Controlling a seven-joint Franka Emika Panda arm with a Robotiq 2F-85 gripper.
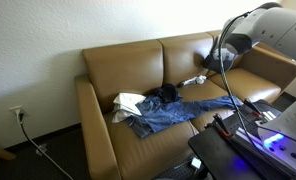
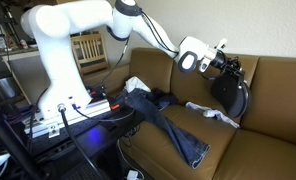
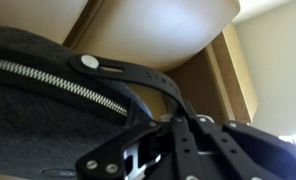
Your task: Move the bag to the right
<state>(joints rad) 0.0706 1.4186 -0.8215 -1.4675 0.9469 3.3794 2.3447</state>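
Bag: black zippered fabric bag, against the tan leather sofa backrest.
Gripper: your gripper is clamped on the bag's strap.

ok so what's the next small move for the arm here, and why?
Probably lowering the bag toward the seat front, then letting go. The tool appears closed on the strap of the black bag, which hangs low against the couch in an exterior view. It is already over on the right, so it just needs setting down on the seat.
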